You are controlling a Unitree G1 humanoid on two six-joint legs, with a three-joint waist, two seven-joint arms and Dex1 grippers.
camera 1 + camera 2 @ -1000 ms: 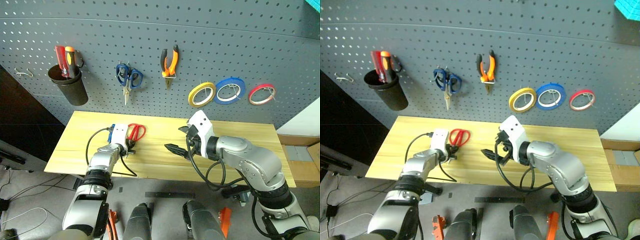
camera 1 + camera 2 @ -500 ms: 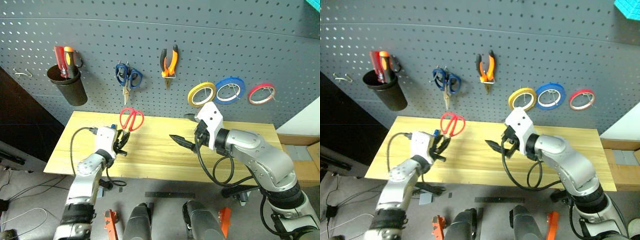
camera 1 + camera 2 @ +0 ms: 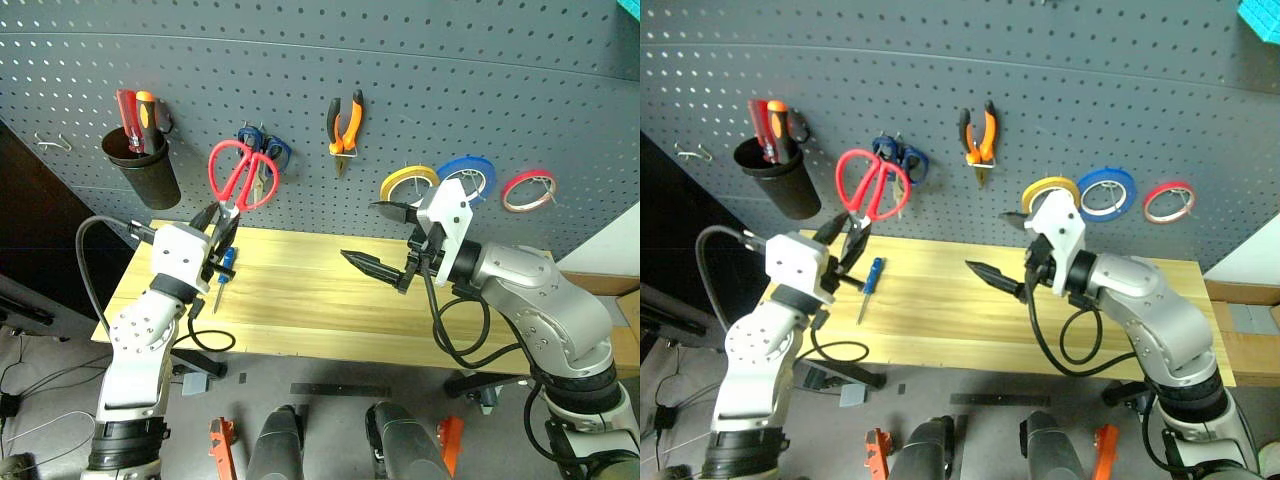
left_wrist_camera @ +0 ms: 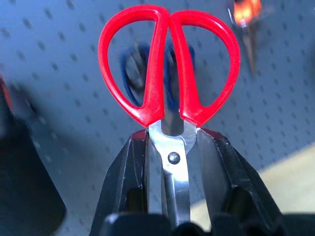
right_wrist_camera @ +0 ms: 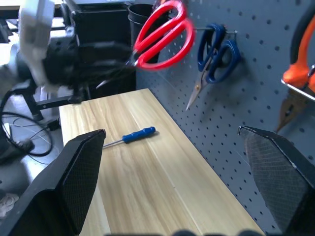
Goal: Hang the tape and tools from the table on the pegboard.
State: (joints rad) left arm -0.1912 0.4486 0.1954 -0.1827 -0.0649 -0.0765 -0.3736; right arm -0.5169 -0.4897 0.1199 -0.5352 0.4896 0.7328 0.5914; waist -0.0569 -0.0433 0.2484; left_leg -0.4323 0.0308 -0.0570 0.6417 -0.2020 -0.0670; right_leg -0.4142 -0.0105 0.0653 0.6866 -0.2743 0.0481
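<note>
My left gripper [image 3: 217,228] is shut on the blades of the red-handled scissors [image 3: 238,172], handles pointing up, held in the air in front of the pegboard [image 3: 450,90]. They overlap the blue-handled scissors [image 3: 270,150] hanging there. In the left wrist view the fingers [image 4: 130,167] clamp the blades just below the pivot. The small blue-handled screwdriver [image 3: 222,268] lies on the wooden table [image 3: 300,310] below that hand. My right gripper [image 3: 358,230] hovers open and empty over the table's middle. The orange-and-black pliers [image 3: 343,122] and the yellow tape [image 3: 408,186] hang on the board.
A black cup [image 3: 143,170] holding red and orange screwdrivers hangs at the board's left, with a bare hook [image 3: 48,143] further left. A blue tape ring [image 3: 465,178] and a red tape ring [image 3: 527,188] hang right of the yellow tape.
My left arm has lifted the red scissors from the table up to the pegboard and turned them upright. The blue screwdriver now shows on the table. My right gripper has risen a little.
</note>
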